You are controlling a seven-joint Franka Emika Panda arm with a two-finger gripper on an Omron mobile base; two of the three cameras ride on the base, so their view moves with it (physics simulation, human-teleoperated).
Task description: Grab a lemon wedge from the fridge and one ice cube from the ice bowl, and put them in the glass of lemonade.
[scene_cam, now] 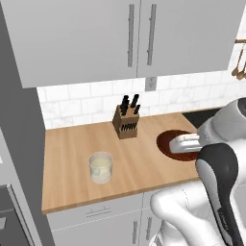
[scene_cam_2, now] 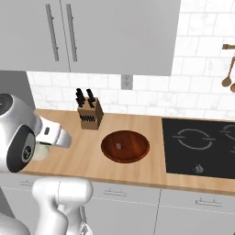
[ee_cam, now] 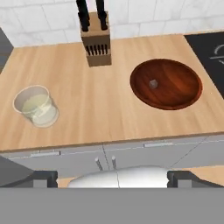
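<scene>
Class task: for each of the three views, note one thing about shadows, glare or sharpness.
Left base view: soft shadow beside the knife block. Right base view: ice bowl evenly lit, faint sheen, no hard glare. Hand view: glass of lemonade sharp, counter evenly bright.

- Ice bowl (ee_cam: 175,94): reddish-brown, wood-grained, small grey ice cube (ee_cam: 153,83) inside.
- Glass of lemonade (ee_cam: 36,106): clear, pale yellowish-white liquid.
- Knife block (ee_cam: 96,43): tan, black handles.
- Counter (ee_cam: 100,100): light wood grain.
- Cooktop (scene_cam_2: 202,147): black, grey rings.
- Backsplash (scene_cam_2: 197,69): white marbled tiles.

A knife block (scene_cam: 126,122) stands on the wooden counter (scene_cam: 72,173) near a black cooktop (scene_cam_2: 202,147).
</scene>
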